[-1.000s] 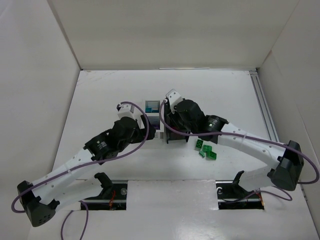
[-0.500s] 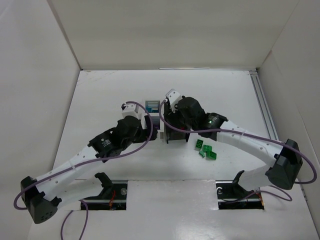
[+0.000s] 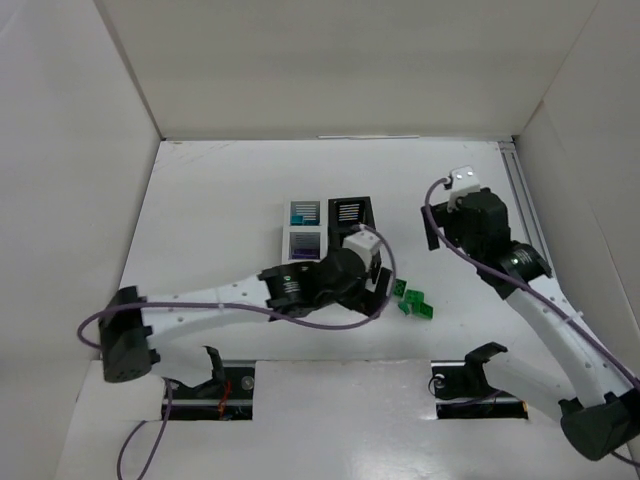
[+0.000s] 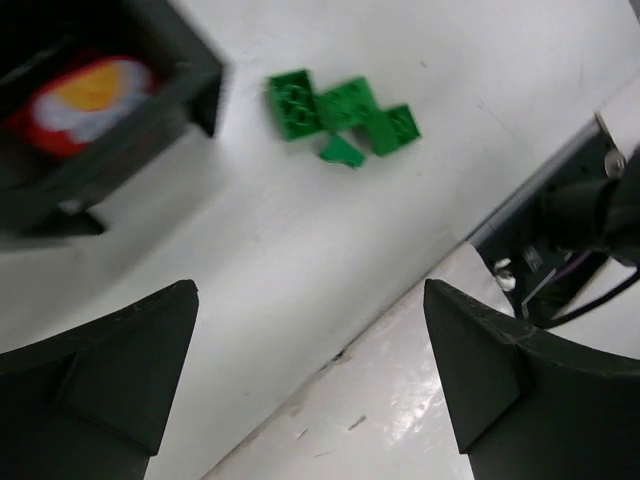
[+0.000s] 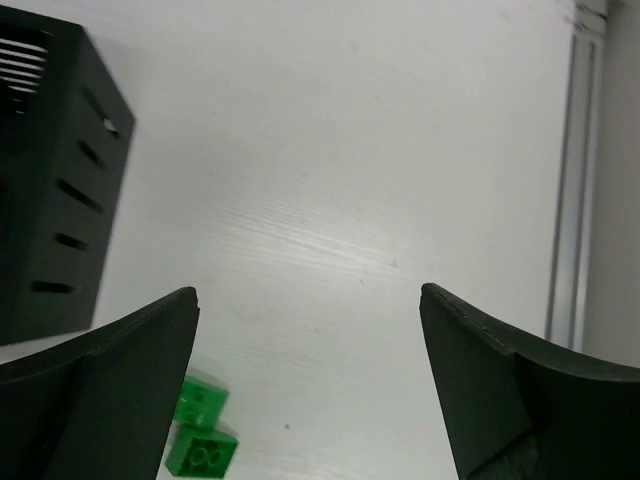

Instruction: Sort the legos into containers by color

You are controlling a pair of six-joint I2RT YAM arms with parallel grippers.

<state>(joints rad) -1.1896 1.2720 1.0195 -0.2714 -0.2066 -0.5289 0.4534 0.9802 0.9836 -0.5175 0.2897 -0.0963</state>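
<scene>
Several green legos (image 3: 413, 302) lie in a cluster on the white table, right of the containers. The containers are two white bins (image 3: 304, 213) (image 3: 302, 243) and two black bins (image 3: 348, 210); my left arm partly covers the front black bin. My left gripper (image 3: 386, 284) hovers just left of the green legos (image 4: 342, 113), open (image 4: 310, 290) and empty. Its wrist view shows a black bin (image 4: 150, 100) holding a red-yellow piece (image 4: 88, 92). My right gripper (image 3: 434, 230) hangs open (image 5: 308, 292) and empty over bare table, right of the black bins (image 5: 50, 190), with green legos (image 5: 200, 432) at its left finger.
An aluminium rail (image 3: 530, 225) runs along the table's right edge, also in the right wrist view as a rail (image 5: 574, 170). White walls enclose three sides. The arm mounts and cables (image 4: 560, 220) sit at the near edge.
My right gripper has opened and pulled away from the black bins to the right. My left arm has swung right, past the bins' front, to the green legos.
</scene>
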